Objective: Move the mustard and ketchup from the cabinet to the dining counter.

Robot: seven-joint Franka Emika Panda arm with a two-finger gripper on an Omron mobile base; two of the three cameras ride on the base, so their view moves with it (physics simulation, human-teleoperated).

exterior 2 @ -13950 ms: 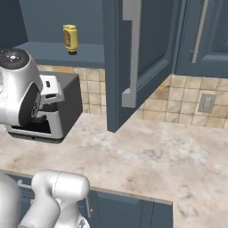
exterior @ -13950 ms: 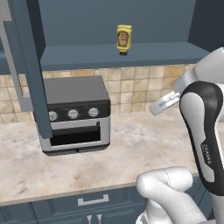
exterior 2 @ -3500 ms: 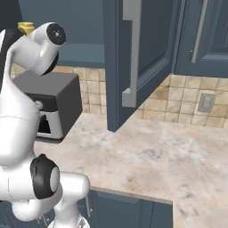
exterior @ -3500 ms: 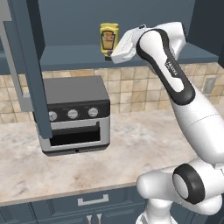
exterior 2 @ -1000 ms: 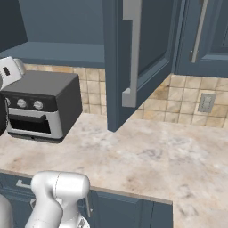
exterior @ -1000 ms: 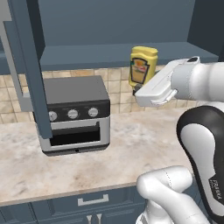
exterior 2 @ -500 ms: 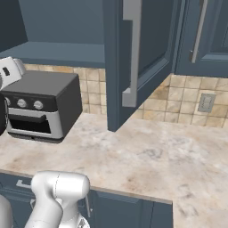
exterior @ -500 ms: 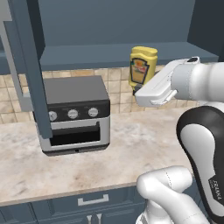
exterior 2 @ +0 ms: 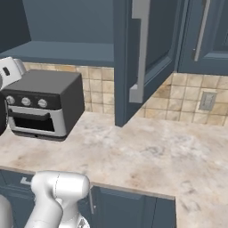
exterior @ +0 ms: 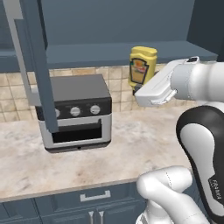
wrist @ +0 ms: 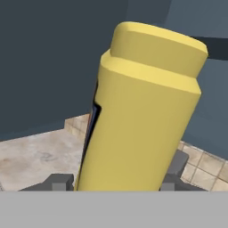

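The mustard (exterior: 142, 64), a squat yellow bottle with a label, hangs in the air in front of the open cabinet (exterior: 109, 51), just below its shelf edge and right of the toaster oven. My gripper (exterior: 139, 82) is shut on its lower part. In the hand view the mustard (wrist: 142, 116) stands tall between my two dark fingertips (wrist: 59, 182), which press on its sides. In the right base view the cabinet (exterior 2: 67, 50) has a bare shelf. The ketchup and the dining counter are out of view.
A black and silver toaster oven (exterior: 74, 111) stands on the beige marble kitchen counter (exterior: 131, 144) under the cabinet. One open cabinet door (exterior: 33, 61) hangs in front of the oven's left side, the other door (exterior 2: 142, 49) juts out on the right. Tiled wall behind.
The mustard, once standing on the cabinet shelf, is now out of the cabinet in my grip, lower and further right. Over the last second the oven, cabinet and counter have shifted slightly right in view as my base starts to move.
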